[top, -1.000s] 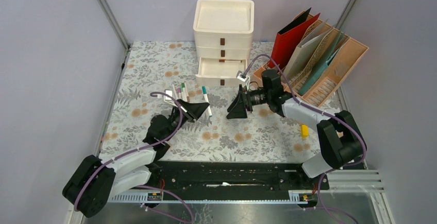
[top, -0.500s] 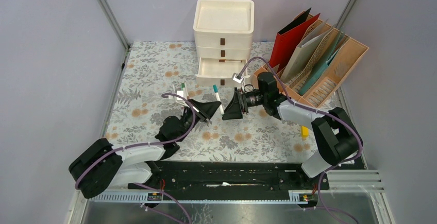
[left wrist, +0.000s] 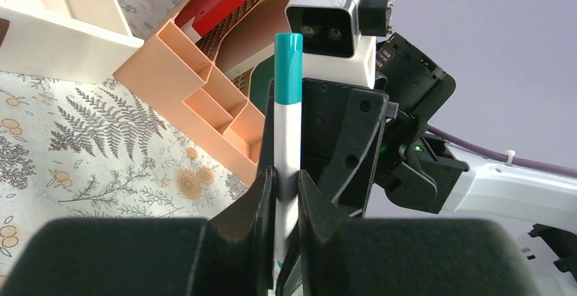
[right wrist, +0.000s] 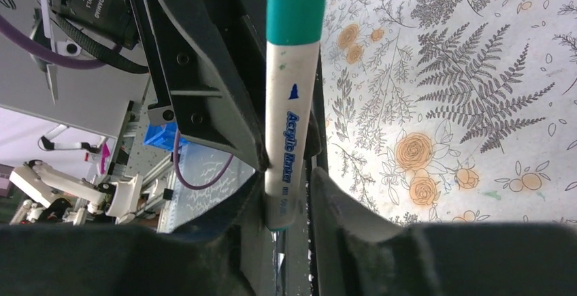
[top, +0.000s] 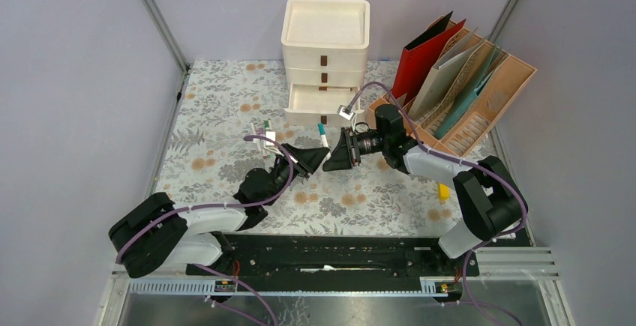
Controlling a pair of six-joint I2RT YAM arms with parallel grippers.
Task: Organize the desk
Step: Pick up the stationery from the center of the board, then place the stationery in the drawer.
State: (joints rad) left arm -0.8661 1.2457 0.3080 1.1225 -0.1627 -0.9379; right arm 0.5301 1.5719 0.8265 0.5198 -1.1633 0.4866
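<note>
A white marker with a teal cap [top: 323, 137] stands nearly upright above the fern-printed desk [top: 217, 109]. My left gripper [top: 321, 160] is shut on its lower barrel; the left wrist view shows the fingers pinching the marker [left wrist: 288, 105]. My right gripper [top: 330, 163] faces the left one, tip to tip. In the right wrist view the marker [right wrist: 292, 105] sits between the right fingers [right wrist: 326, 197]. One finger touches it and a gap shows on the other side, so the right gripper [right wrist: 286, 194] is open.
A cream drawer unit [top: 325, 56] stands at the back with its bottom drawer [top: 319, 105] pulled out. A tan file rack [top: 465, 86] with folders stands at the back right. Loose markers [top: 262, 127] lie left of the grippers. A small yellow object [top: 443, 190] lies at the right.
My left gripper has carried the teal marker right. My right gripper has shifted left and closed in round the marker.
</note>
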